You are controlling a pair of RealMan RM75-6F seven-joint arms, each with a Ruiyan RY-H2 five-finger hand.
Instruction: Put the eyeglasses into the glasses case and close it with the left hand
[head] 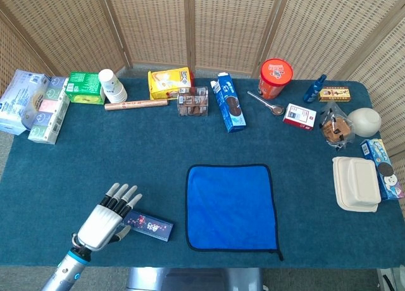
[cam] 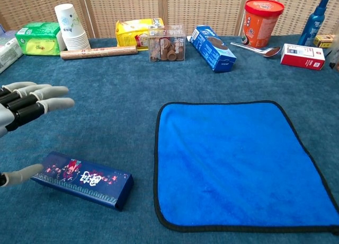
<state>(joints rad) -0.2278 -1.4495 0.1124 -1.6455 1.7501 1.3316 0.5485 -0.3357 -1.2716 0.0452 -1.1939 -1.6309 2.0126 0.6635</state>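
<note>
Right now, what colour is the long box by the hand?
Dark blue box with red and white print, clearest in the chest view.

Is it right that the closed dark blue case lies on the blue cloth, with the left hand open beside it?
Not quite: the dark blue case lies on the teal tabletop, left of the blue cloth, as the chest view shows. The left hand is open beside it.
</note>
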